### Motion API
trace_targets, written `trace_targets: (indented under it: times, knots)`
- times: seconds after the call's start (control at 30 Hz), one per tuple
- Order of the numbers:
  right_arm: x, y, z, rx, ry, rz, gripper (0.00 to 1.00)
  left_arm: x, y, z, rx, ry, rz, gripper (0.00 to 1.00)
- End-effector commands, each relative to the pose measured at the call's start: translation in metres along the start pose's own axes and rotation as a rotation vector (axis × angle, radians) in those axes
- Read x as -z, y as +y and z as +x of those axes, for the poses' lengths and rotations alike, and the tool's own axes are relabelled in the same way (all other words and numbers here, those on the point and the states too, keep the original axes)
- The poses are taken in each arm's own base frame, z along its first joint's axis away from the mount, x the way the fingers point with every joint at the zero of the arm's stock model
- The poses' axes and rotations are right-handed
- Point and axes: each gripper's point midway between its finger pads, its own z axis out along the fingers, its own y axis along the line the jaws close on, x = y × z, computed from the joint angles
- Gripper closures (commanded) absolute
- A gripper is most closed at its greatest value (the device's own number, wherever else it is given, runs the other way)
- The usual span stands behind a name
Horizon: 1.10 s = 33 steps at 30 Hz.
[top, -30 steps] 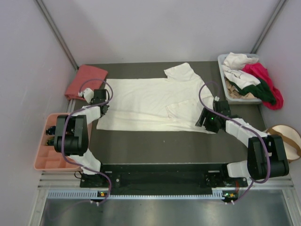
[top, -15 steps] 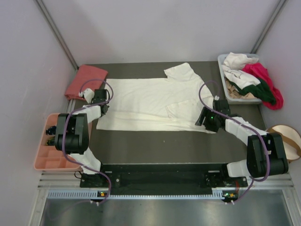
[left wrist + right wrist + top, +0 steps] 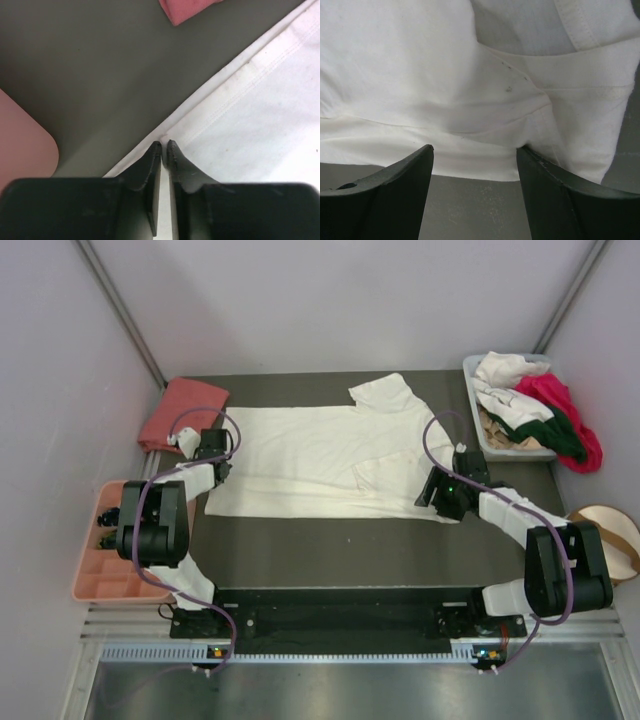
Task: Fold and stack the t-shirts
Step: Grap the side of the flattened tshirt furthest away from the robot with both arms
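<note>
Cream-white cotton t-shirt [image 3: 320,455] lies flat. Left gripper [image 3: 162,144] jaws nearly touch at its hem; right gripper [image 3: 474,151] jaws gape above it.

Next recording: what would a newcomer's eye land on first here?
The large cream-white t-shirt spread flat across the dark table, with the left gripper nearly shut at its left hem corner and the right gripper open over its near edge at the right end. Next, the grey bin at the far right, overflowing with white, magenta and dark green shirts, and the folded salmon-pink shirt at the far left.
</note>
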Motion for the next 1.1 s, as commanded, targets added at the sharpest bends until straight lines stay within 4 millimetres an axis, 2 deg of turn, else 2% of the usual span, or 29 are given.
trace_targets:
  times: [0.0,0.33,0.4,0.47,0.5,0.6,0.63,0.7,0.83,0.93,1.07]
  knots:
    - [0.006,-0.008,-0.003,0.009,-0.013,0.055,0.32,0.006,-0.002,-0.029,0.039,-0.072,-0.011,0.77]
    - [0.026,-0.003,-0.016,0.028,-0.070,0.049,0.31,0.019,0.001,-0.041,0.079,-0.102,-0.013,0.37]
    - [0.029,-0.001,-0.019,0.032,-0.077,0.045,0.31,0.023,-0.001,-0.045,0.092,-0.110,-0.003,0.27]
    - [0.033,0.004,-0.022,0.036,-0.091,0.027,0.31,0.027,-0.003,-0.048,0.102,-0.113,0.013,0.23]
    - [0.034,0.006,-0.024,0.039,-0.098,0.017,0.31,0.029,-0.005,-0.051,0.109,-0.117,0.023,0.17]
    - [0.043,0.017,-0.034,0.047,-0.137,-0.024,0.31,0.034,-0.012,-0.052,0.121,-0.106,0.060,0.13]
    - [0.046,0.019,-0.036,0.047,-0.148,-0.034,0.31,0.035,-0.013,-0.052,0.124,-0.103,0.068,0.08]
    - [0.054,0.026,-0.046,0.051,-0.182,-0.053,0.31,0.039,-0.017,-0.051,0.133,-0.090,0.096,0.07]
    - [0.061,0.031,-0.053,0.056,-0.192,-0.057,0.31,0.049,-0.025,-0.044,0.126,-0.080,0.133,0.06]
    - [0.062,0.021,-0.051,0.038,-0.189,0.000,0.31,0.058,-0.027,-0.035,0.111,-0.076,0.152,0.06]
    - [0.066,-0.014,-0.046,-0.009,-0.208,0.174,0.31,0.062,-0.023,-0.022,0.094,-0.057,0.163,0.06]
